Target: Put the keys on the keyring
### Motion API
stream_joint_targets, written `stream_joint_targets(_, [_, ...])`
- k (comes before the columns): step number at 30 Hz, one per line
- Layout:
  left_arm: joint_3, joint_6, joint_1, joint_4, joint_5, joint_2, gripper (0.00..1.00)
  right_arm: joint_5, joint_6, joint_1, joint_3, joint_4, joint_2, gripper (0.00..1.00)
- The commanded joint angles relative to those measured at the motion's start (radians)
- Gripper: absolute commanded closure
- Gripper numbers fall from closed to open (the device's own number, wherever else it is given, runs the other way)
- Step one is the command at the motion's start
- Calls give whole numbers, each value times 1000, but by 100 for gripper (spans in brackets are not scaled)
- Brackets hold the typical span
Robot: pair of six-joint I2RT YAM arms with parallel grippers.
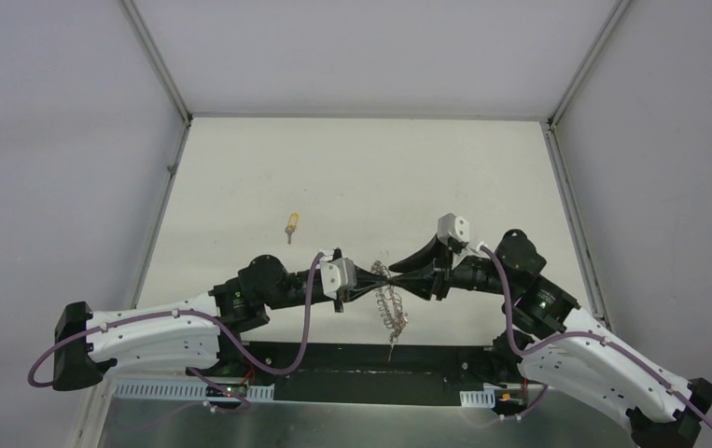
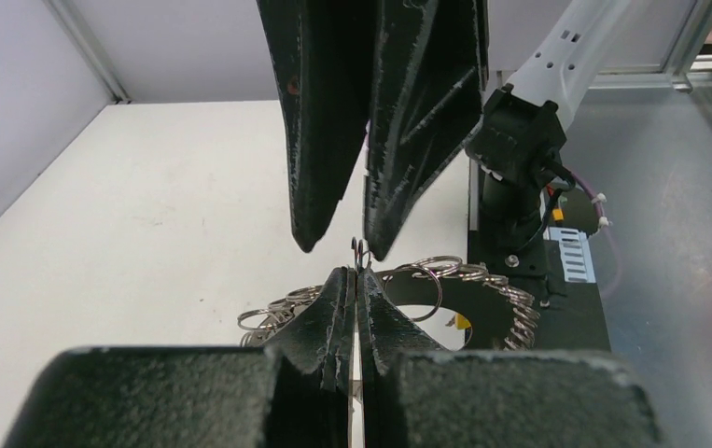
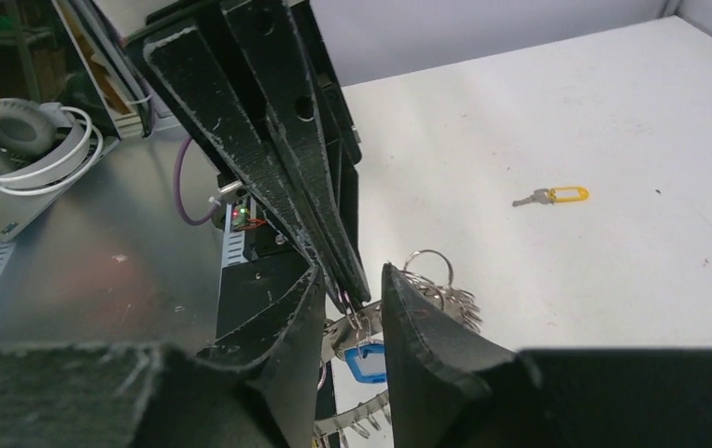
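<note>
Closest in, the left gripper (image 2: 356,276) has its jaws pressed together on a thin wire loop of the keyring (image 1: 391,306); a small bit of that loop pokes out just past the fingertips. The right gripper (image 3: 352,273) meets it tip to tip from the right. Its jaws are narrowly apart, one finger on each side of the left gripper's tip and of the pinched loop, with a gap showing between them. From these views I cannot tell whether its pads touch the wire.

From the pinch, the rest of the keyring trails towards the near edge as a floppy string of grey coils, midway between the two arms. It runs over the near strip of the table (image 1: 361,177) and the black base plate (image 1: 333,359). I cannot tell whether its lower end rests there or hangs free. In the right wrist view, a key with a blue plastic head (image 3: 368,364) sits among the coils just below the gripper tips.

Farther out and to the left, a key with a yellow head (image 1: 291,224) lies flat on the table on its own, well apart from both grippers and the keyring.

Off the table, grey and white headphones (image 3: 16,140) sit beside the metal bench surface.
</note>
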Motion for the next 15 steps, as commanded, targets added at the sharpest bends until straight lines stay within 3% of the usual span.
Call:
stream_joint_targets(1, [8,18,-8,117,43,-27,100,-137,-74,0,-9,77,-8,67])
stream_joint_targets(15, [13,24,-9,89,69,-67,100,-149,-124,-1,-17,51,-21,71])
